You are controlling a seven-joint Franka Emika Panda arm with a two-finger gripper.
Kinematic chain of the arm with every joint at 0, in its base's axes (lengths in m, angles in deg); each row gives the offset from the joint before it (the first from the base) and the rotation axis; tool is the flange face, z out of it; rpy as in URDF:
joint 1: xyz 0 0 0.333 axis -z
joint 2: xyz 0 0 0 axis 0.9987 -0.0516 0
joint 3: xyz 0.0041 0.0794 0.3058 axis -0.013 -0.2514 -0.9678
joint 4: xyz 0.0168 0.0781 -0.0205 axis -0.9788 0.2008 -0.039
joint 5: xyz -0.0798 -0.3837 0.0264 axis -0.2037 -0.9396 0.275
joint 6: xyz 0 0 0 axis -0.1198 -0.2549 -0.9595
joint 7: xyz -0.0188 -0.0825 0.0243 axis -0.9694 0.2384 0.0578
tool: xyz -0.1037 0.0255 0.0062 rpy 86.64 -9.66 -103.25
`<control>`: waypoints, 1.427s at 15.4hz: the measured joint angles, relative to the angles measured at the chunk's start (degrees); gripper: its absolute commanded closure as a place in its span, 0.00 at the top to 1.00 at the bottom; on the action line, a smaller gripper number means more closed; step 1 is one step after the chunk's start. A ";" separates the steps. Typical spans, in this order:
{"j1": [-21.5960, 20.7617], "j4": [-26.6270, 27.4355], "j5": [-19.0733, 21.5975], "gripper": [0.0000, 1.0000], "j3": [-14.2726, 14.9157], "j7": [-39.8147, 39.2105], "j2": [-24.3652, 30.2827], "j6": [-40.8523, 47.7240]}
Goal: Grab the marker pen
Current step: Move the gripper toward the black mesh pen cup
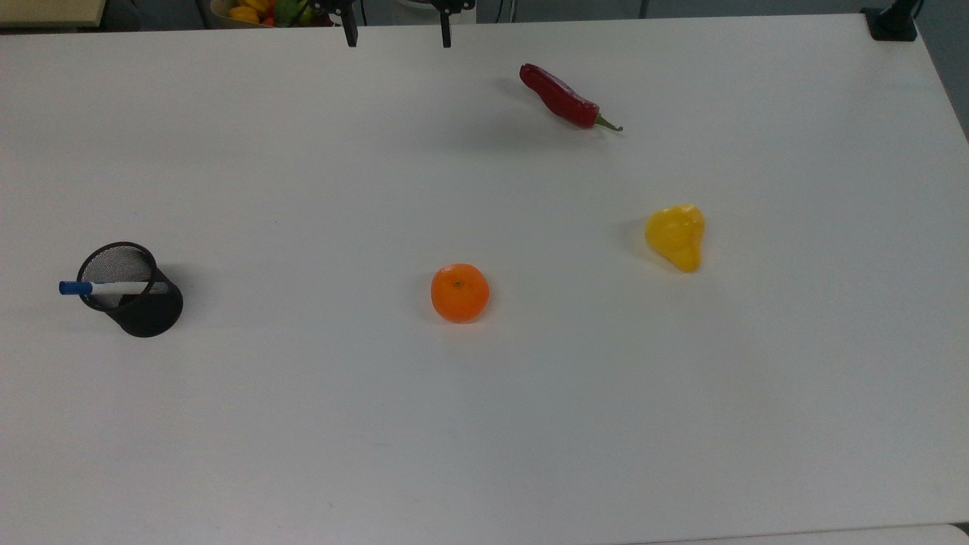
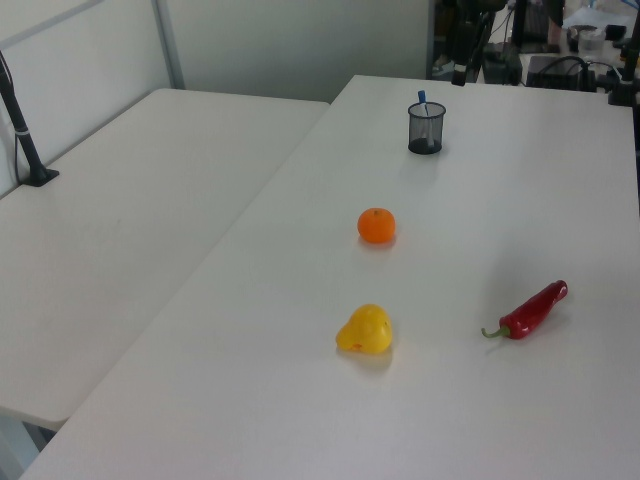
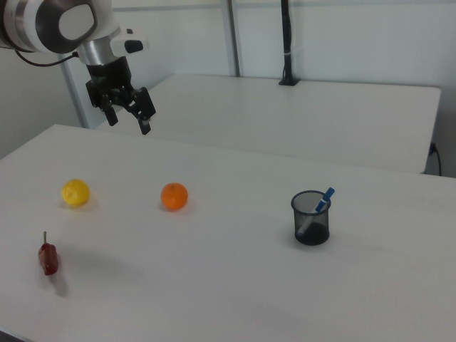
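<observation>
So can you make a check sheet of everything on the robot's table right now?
Surface: white table, bare between the items.
Job's things: marker pen leaning in the black mesh cup, blue cap sticking out over the rim.
Clutter: orange, yellow pepper, red chili, all lying apart from each other.
Tool: the tool is open, holds nothing and hangs above the table, far from the cup.
Cables: a dark cable by the arm.
Surroundings: a second white table alongside; a black post clamped on it.
</observation>
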 measured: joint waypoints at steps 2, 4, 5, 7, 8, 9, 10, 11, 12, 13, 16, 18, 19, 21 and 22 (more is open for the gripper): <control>-0.01 0.03 0.00 1.00 0.00 0.00 0.00 0.00; -0.01 0.12 0.00 1.00 0.00 0.00 0.00 0.00; -0.01 0.13 0.00 1.00 0.00 0.00 0.00 0.00; -0.01 0.14 0.00 1.00 0.00 0.00 0.00 0.00; -0.01 0.14 0.00 1.00 0.00 0.00 0.00 0.00; -0.01 0.14 0.00 1.00 0.00 0.00 0.00 0.00; -0.01 0.14 0.00 1.00 0.00 0.00 0.00 0.00; -0.01 0.14 0.00 1.00 0.00 0.00 0.00 0.00; -0.01 0.14 0.00 1.00 0.00 0.00 0.00 0.00; -0.01 0.14 0.00 1.00 0.00 0.00 0.00 0.00; -0.01 0.15 0.00 1.00 0.00 0.00 -0.02 0.00; 0.00 0.17 0.00 1.00 0.04 0.00 -0.11 -0.27; 0.01 0.20 0.00 1.00 0.11 0.00 -0.19 -1.37; 0.04 0.26 0.00 1.00 0.67 0.00 -0.39 -3.91; 0.08 0.28 -0.01 1.00 1.32 0.00 -0.52 -5.12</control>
